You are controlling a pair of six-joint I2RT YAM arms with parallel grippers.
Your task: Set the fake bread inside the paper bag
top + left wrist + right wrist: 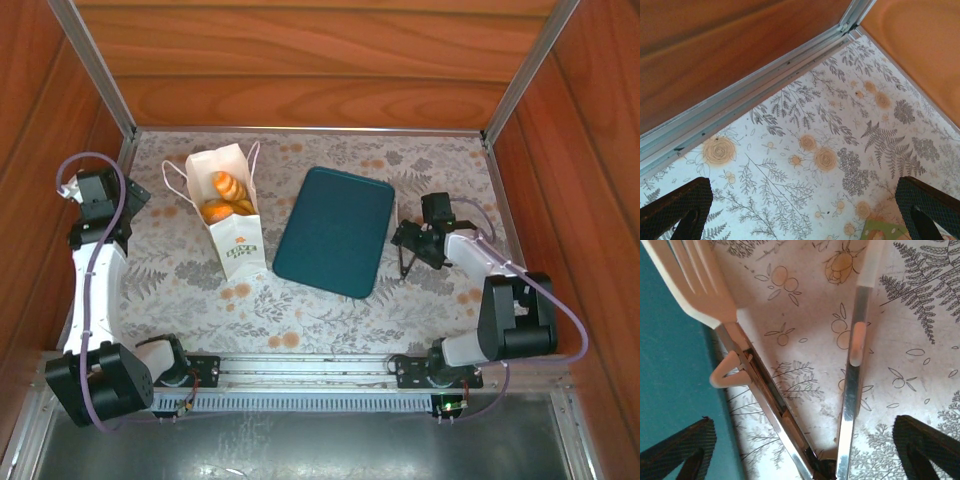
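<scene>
tray [335, 231]: dark teal, rectangular with rounded corners, lying flat at mid-table, turned slightly askew.
tongs [405, 260]: on the cloth just right of the tray; two shiny metal arms spread apart and joined at one end, with cream plastic tips; the slotted, fork-like tip reaches over the tray's right edge.
cloth [300, 310]: pale, printed with grey ferns and orange flowers, covering the table.
walls [310, 60]: reddish-brown wood panels on the left, far and right sides.
frame [310, 131]: aluminium strips along the foot of the far wall and up both far corners.
rail [300, 368]: metal, along the near edge.
</scene>
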